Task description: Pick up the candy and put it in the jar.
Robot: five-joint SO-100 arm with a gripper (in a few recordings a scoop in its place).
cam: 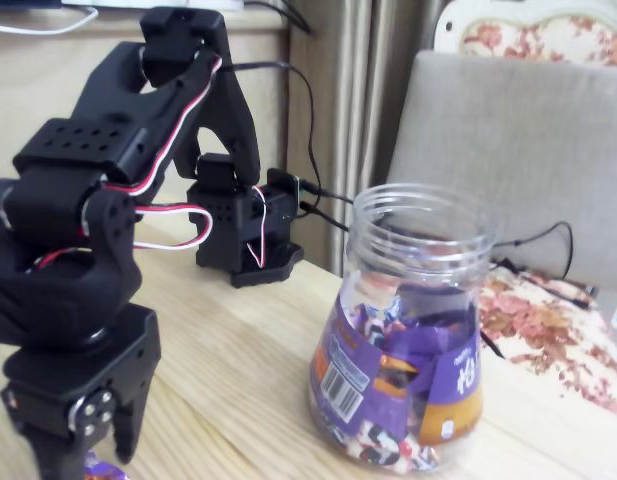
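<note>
The clear jar (408,330) stands on the wooden table at the right, its wide ribbed mouth open and a purple and orange label with a barcode on its side. Purple-wrapped sweets are piled inside it. My black gripper (88,468) hangs low at the bottom left, pointing down at the table, and the picture's lower edge cuts off its fingertips. A small piece of shiny purple wrapper, the candy (104,469), shows between the two fingers at that edge. Whether the fingers press on it cannot be told. The gripper is well to the left of the jar.
The arm's black base (243,235) with red and white wires stands at the table's back. A grey chair back (508,150) and a flowered cloth (548,330) lie behind and right of the jar. Bare wood (238,380) lies between gripper and jar.
</note>
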